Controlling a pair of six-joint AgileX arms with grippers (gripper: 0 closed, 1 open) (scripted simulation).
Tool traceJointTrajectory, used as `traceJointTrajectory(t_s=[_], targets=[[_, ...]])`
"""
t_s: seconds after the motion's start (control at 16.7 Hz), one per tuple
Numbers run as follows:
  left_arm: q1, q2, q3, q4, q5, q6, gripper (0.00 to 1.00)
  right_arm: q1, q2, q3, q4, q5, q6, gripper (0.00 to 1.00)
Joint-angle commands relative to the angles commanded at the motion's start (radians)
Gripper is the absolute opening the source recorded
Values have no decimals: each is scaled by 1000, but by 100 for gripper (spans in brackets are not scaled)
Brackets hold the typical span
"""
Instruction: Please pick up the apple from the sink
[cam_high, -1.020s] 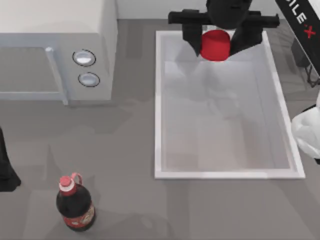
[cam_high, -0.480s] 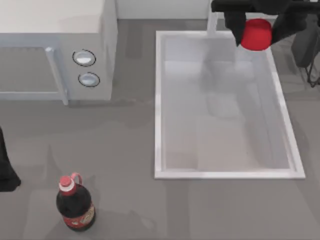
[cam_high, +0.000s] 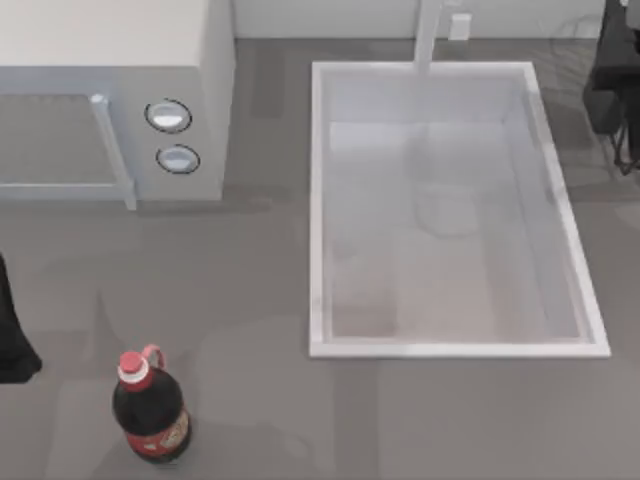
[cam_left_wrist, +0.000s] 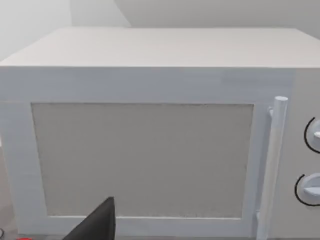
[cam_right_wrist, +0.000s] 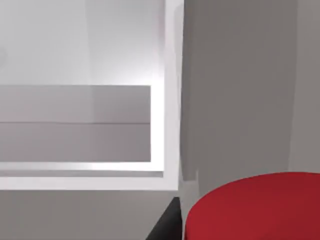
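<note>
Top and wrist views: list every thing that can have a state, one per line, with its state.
Apple: out of the sink, close under the right wrist camera.
Sink: basin holds nothing.
Microwave: door closed.
Bottle: upright, red cap on.
Left arm: parked at the table's left edge.

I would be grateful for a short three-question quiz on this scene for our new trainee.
1. True or false: the apple lies on the floor of the sink.
2. Where does the bottle stand? A) in the sink; B) on the table, at the top view's lower left; C) on top of the microwave.
3. How many round knobs does the microwave show in the top view?

Key: 1 false, it sits close to the right wrist camera, out past the sink's rim. 2 B. 3 two.
</note>
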Motion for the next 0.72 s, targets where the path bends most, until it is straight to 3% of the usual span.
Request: traceJointTrajectory(t_s=[0.3, 0.72], targets=[[0, 0, 0, 0, 0, 0, 100, -119, -188, -302, 97, -5, -117, 0], [0, 0, 0, 0, 0, 0, 100, -140, -226, -355, 116, -6, -140, 0]])
